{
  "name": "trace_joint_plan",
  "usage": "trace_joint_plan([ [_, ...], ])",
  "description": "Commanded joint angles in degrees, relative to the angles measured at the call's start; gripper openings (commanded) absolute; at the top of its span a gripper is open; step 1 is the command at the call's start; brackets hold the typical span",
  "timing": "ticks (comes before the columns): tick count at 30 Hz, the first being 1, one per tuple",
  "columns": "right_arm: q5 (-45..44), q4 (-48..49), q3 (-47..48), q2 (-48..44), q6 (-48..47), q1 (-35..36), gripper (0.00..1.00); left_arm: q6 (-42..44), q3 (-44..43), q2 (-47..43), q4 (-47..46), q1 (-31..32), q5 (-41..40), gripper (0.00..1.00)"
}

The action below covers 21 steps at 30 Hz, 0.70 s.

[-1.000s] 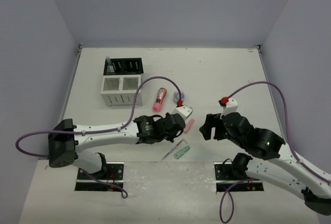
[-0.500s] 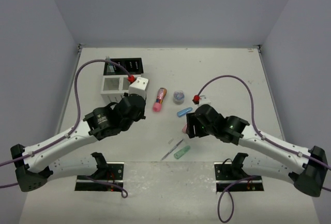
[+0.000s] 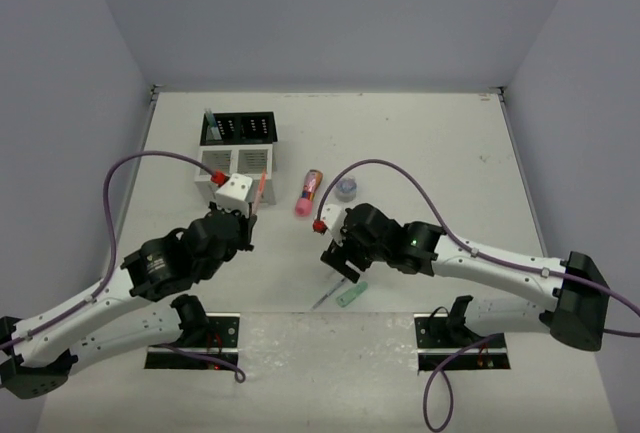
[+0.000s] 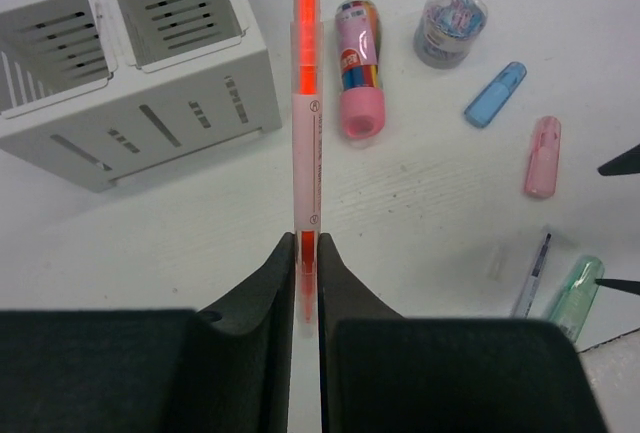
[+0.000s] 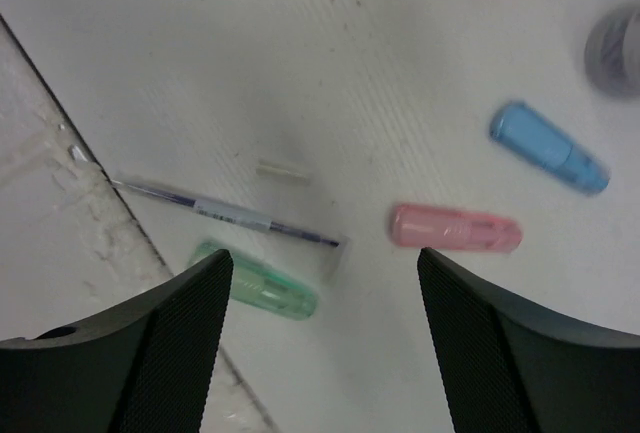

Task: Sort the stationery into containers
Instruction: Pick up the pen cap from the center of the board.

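My left gripper (image 4: 306, 248) is shut on an orange pen (image 4: 305, 103), held off the table and pointing toward the white slatted box (image 4: 150, 73) of the containers. From above, the pen (image 3: 260, 193) hangs just in front of the box (image 3: 250, 158), which joins the black grid rack (image 3: 240, 128). My right gripper (image 5: 325, 258) is open above the table, with nothing between its fingers. Below it lie a blue pen (image 5: 230, 213), a green capsule (image 5: 255, 288) and a pink capsule (image 5: 455, 228). A blue capsule (image 5: 548, 148) lies farther off.
A pink patterned tube (image 4: 358, 68) and a small round roll (image 4: 450, 25) lie right of the white box. One pen (image 3: 210, 118) stands in the rack's left corner. A small clear cap (image 5: 283, 171) lies by the blue pen. The table's near edge (image 5: 60, 213) runs close to the green capsule.
My left arm swung from the middle of the table to the front of the organiser, carrying the orange pen. My right arm reached left over the loose pen and capsules.
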<state>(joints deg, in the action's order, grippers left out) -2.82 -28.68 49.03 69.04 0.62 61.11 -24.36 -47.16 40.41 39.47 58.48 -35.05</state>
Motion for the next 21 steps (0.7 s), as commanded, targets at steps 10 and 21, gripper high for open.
trace_joint_plan([
  [10, 20.78, 9.67, -0.53, 2.26, -33.09, -2.14, 0.69, 2.49, 3.64, -4.54, -7.05, -0.17, 4.79, 0.0],
  [21, 23.73, 10.32, -3.24, 3.29, -37.75, -1.99, 0.68, 3.59, 3.81, -4.45, -7.63, -0.21, 6.76, 0.0],
])
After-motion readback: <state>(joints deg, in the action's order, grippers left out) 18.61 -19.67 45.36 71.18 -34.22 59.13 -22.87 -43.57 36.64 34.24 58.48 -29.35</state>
